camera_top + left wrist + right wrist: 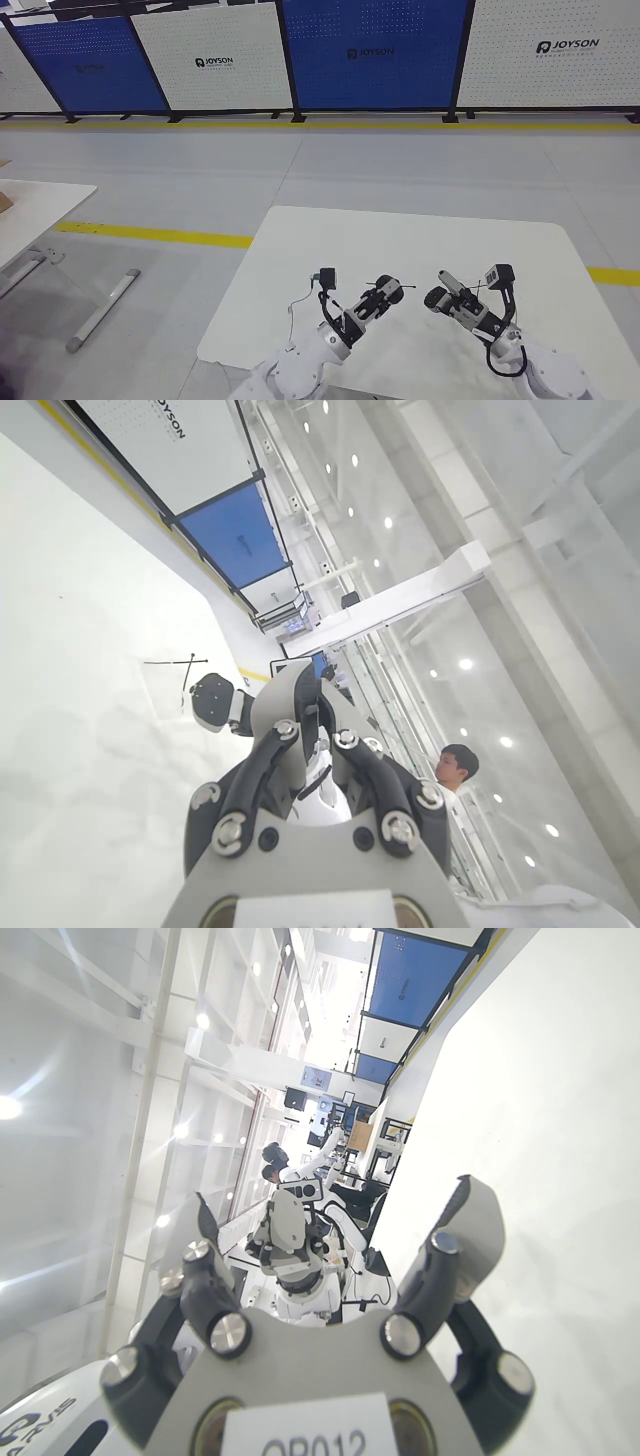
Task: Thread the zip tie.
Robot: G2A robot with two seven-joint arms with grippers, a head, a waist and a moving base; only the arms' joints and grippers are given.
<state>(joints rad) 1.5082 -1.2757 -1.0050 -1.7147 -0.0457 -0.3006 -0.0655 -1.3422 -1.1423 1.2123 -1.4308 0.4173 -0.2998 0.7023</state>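
**Top view.** White surface [420, 235] in front of me. Left fingers [388, 296] and right fingers [450, 282] sit over its near part, tips turned toward each other, close but apart. From here I can pick out the thin black ties by the fingers.

**Left wrist view.** Left fingers [295, 695] are pressed together, tips meeting. I see nothing caught between them. Past them two zip ties [175, 662] lie flat on the surface. They are thin black strips, both straight, one laid across the other near its end, with a small knob visible at the tips. One tie's end lies just beside the outer face of the right fingers [212, 700]. I cannot tell whether they touch.

**Right wrist view.** Right fingers [472, 1208] are spread wide with nothing between them, and the white surface runs alongside one finger.
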